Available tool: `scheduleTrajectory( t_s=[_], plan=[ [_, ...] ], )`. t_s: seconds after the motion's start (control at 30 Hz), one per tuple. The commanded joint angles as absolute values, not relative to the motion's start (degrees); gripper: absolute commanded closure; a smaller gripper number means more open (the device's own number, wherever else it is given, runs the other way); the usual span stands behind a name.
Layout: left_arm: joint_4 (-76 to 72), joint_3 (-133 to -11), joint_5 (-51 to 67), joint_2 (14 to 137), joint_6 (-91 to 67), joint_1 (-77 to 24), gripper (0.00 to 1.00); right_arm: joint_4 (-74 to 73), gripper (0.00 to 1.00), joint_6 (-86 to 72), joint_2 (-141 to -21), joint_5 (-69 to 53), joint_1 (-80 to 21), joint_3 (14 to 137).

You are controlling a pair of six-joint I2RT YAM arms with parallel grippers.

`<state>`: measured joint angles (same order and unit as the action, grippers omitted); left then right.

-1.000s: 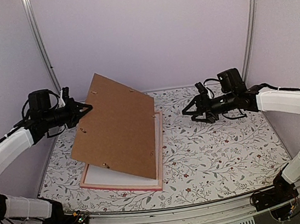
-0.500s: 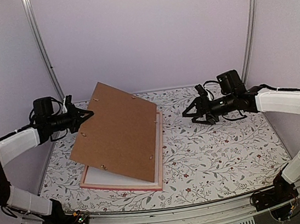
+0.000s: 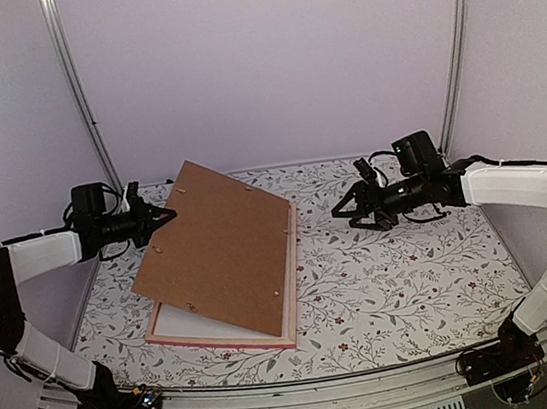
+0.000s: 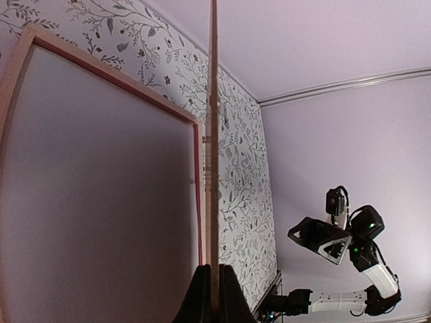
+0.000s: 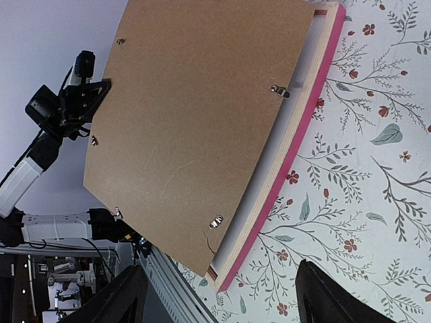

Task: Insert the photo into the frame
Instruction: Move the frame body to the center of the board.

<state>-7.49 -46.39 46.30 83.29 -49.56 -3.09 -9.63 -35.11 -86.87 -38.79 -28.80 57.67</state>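
Flat under everything: white table cover printed with leafy sprigs and small red flowers. Lying flat on its left half: large thin-edged pink rectangular picture frame, mostly covered from above, with only the near and right rims and a strip of pale smooth sheet showing. Tilted over it: plain brown hardboard backing, matte, far-left edge raised, low right edge down along the frame's right side. Seen edge-on from the left wrist as a thin wooden strip. Dark print photo not made out in any view. Clamped on the raised edge: black left gripper, fingers pressed onto the board. Hovering right of the frame, apart from it: black right gripper, jaws spread wide, nothing between. Dotted near the board's rim: small metal turn clips.
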Motion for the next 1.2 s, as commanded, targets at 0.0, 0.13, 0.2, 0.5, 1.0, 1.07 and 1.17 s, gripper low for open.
scheduleTrajectory(
  t_s=[0.0, 0.13, 0.2, 0.5, 1.0, 1.07, 1.17],
  plan=[
    [-11.86, -46.25, 48.84, 83.48, -49.7, -2.2, 1.0, -9.76, 0.21, -34.28, -87.79, -37.8, -28.55, 56.71],
    [-12.21, -45.88, 49.12, 84.41, -49.84, -2.12, 1.0, -9.68, 0.21, -34.19, -88.01, -37.71, -28.57, 56.37],
    [-12.39, -45.51, 49.14, 84.38, -49.99, -2.11, 1.0, -9.77, 0.21, -34.15, -87.96, -37.58, -28.56, 56.18],
    [-13.42, -43.83, 48.6, 84.51, -50.53, -2.11, 1.0, -9.67, 0.21, -34.1, -88.06, -37.36, -28.54, 55.77],
    [-17.09, -42.29, 48.86, 85.92, -52.4, -2.11, 1.0, -9.54, 0.21, -34.06, -87.8, -37.09, -28.48, 55.03],
    [-17.55, -42.15, 48.87, 86.25, -52.58, -2.11, 1.0, -9.58, 0.21, -34.1, -87.75, -37.07, -28.5, 54.93],
    [-17.99, -42.1, 48.7, 86.59, -52.78, -2.13, 1.0, -9.5, 0.21, -34.04, -87.81, -37.09, -28.5, 54.76]
  ],
)
